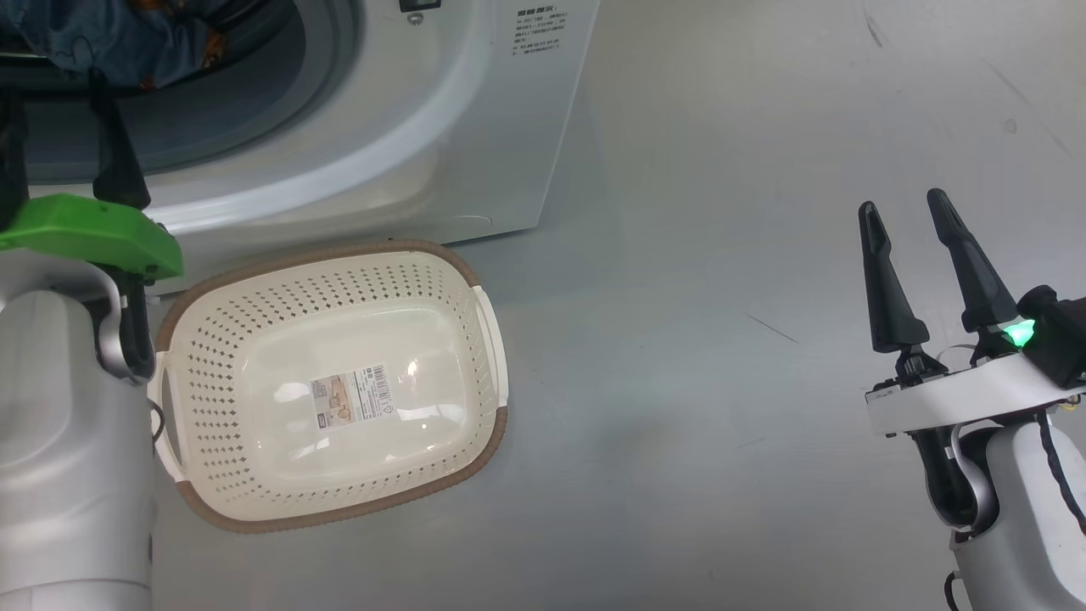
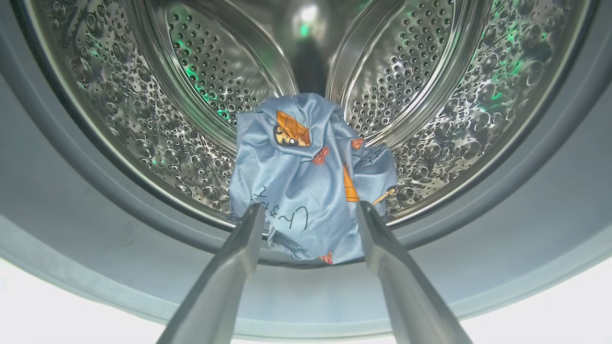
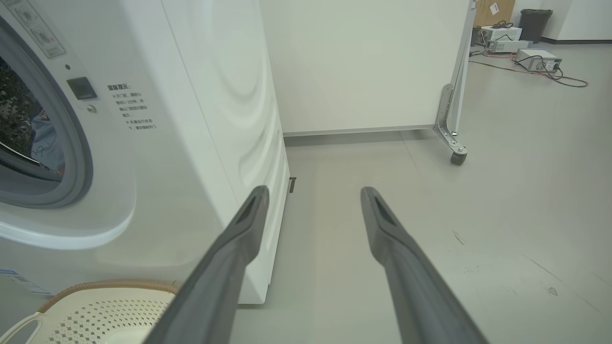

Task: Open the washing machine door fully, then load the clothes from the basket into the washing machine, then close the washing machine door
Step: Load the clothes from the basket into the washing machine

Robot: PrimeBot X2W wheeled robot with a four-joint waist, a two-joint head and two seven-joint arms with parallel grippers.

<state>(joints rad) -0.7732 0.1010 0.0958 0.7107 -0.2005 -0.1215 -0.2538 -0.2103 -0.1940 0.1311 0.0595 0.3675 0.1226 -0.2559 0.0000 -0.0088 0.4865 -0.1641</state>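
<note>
So the clothes point(image 2: 306, 177) are in the washing machine point(image 1: 475, 127), bunched up right at the near lip of the steel drum point(image 2: 430, 95), with the bottom fold hanging over onto the grey gasket point(image 2: 71, 191). The left gripper point(image 2: 311, 208) is at the mouth, fingers spread wide either side of the bundle. Can't tell if the tips actually touch the cloth.

The basket point(image 1: 356, 248) sits on the floor point(image 1: 721, 255) just in front of the machine, with only its barcode sticker point(image 1: 352, 397) showing inside. The right gripper point(image 1: 902, 204) is spread open too, holding nothing, well off to the right over plenty of bare floor.
</note>
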